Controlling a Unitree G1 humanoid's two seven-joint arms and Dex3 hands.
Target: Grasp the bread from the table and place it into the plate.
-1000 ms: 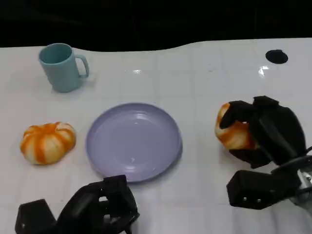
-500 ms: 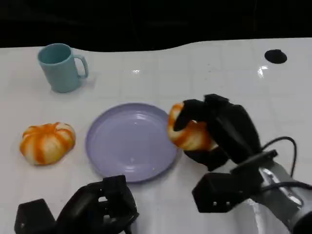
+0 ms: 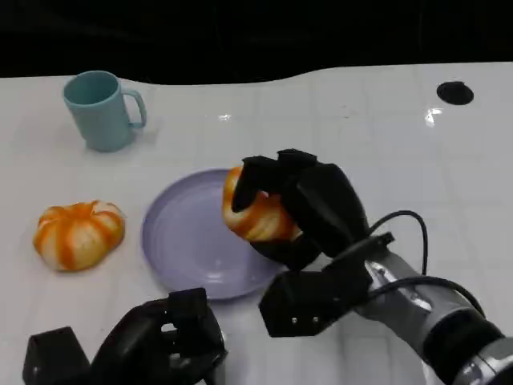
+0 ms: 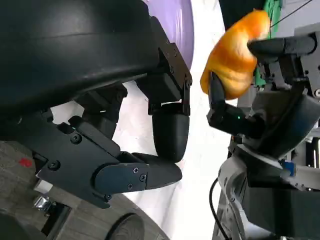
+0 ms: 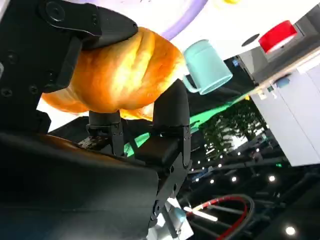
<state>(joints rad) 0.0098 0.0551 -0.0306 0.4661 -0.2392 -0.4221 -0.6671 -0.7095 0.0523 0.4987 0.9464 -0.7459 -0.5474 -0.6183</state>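
**Bread in my right hand, over the plate**

From my head camera, my right hand [image 3: 300, 207] grips a bread roll [image 3: 255, 215], my fingers wrapped over its top and far side. The roll sits above the right part of the lavender plate [image 3: 180, 237]; I cannot tell whether it touches the plate. A second orange-striped roll [image 3: 78, 233] lies on the white table [image 3: 361, 120], to the left of the plate and apart from it. A teal mug [image 3: 100, 110] stands upright farther back on the left. My left hand [image 3: 152, 345] is low at the near edge, in front of the plate, fingers curled in with nothing held.

From my left wrist, my left hand's fingers [image 4: 167, 127] are bent inward around nothing. Beyond them I see the gripped roll [image 4: 232, 55] in my right hand's fingers [image 4: 277, 47], with the plate's rim [image 4: 184, 30] nearby.

From my right wrist, the roll [image 5: 117, 75] is pressed between my black fingers [image 5: 95, 22]. The plate's edge [image 5: 187, 15] and the mug [image 5: 206, 67] lie beyond.
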